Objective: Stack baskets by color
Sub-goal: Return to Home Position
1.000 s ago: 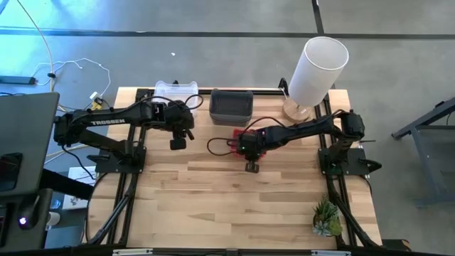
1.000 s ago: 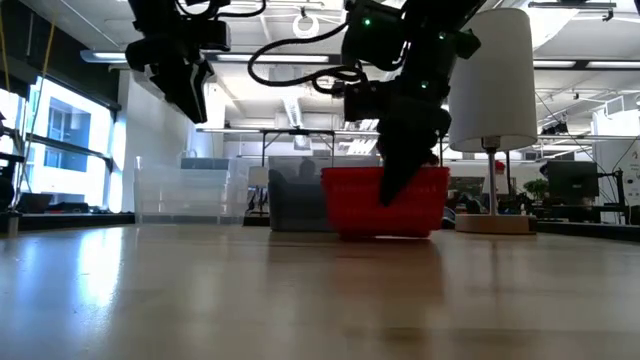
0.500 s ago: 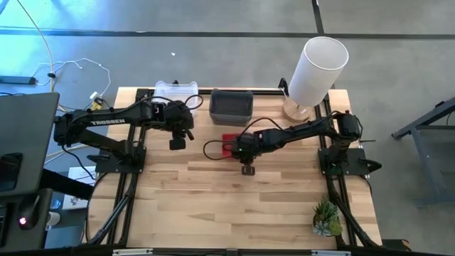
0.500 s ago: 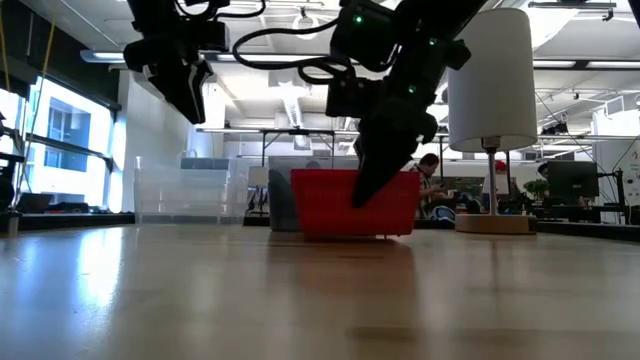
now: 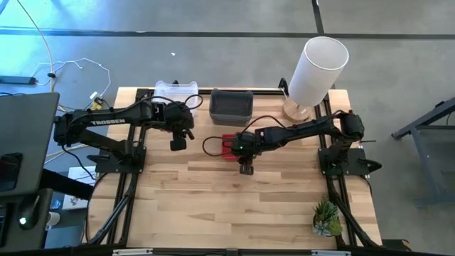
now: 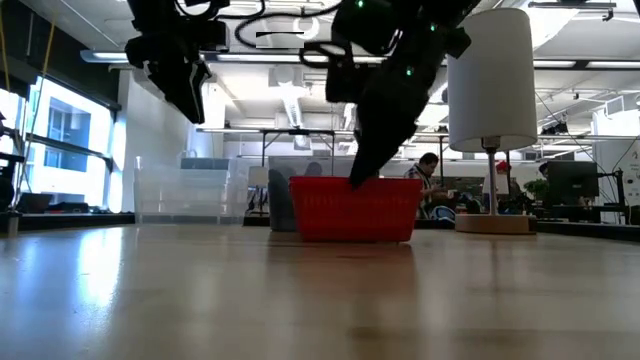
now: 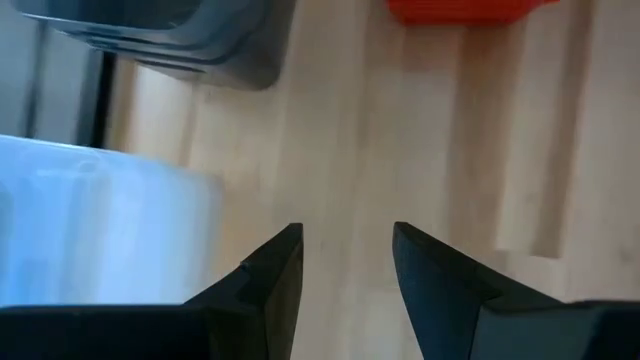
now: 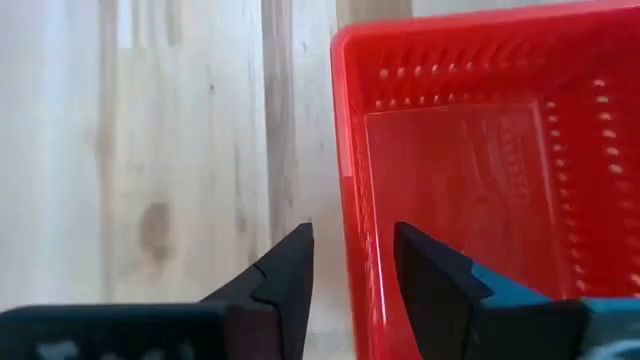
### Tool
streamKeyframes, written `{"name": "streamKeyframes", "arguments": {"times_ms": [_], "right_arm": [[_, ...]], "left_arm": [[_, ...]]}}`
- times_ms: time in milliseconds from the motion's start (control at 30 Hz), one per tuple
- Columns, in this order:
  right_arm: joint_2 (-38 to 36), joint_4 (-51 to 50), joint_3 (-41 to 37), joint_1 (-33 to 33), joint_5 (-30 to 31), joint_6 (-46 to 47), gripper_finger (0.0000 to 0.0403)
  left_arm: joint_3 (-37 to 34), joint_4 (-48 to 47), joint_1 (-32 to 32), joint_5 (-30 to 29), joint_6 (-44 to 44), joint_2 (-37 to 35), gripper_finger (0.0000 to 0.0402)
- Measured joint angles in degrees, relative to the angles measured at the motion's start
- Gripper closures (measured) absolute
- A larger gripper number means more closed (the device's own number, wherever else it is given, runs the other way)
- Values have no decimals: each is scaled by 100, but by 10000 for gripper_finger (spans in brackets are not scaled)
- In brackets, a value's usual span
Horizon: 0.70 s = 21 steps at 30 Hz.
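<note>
Right gripper [image 5: 246,168] sits over the middle of the tabletop [image 5: 213,206], at the front edge of the red basket [image 6: 355,210]. Its fingers [image 8: 285,270] are spread, and in the right wrist view one red wall lines up with the gap between them. In the low view the tips are at rim level, just above the basket (contact: cannot tell). The red basket stands flat on the wood, in front of the dark grey baskets [image 5: 231,105], near them but apart. How many reds are nested I cannot tell.

Left gripper [image 5: 177,143] hangs above bare wood on the left side, well off the surface in the low view. Its fingers [image 7: 270,285] are spread with nothing between them. It is in front of the clear baskets [image 5: 175,90], which stand at the back edge just left of the dark grey ones.

The left wrist view shows layered rims on the grey stack, so it is nested.

A white cylinder lamp [image 5: 318,69] stands at the back right corner. A small plant [image 5: 325,218] is at the front right. A person [image 6: 430,172] sits in the room behind.
</note>
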Motion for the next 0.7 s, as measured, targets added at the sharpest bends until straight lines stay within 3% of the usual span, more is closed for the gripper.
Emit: {"name": "streamKeyframes", "arguments": {"times_ms": [233,367,700], "right_arm": [[-365,-908,487,20,-146,287,272],[-715,-964,448,65,-121,-44,272],[-1761,-1184,437,66,622,-489,272]], "left_arm": [[-256,599,-119,884,-453,-118,259],[-680,1433,-362,878,-609,-434,259],[-2040,3282,-973,798,-1411,-1905,259]]}}
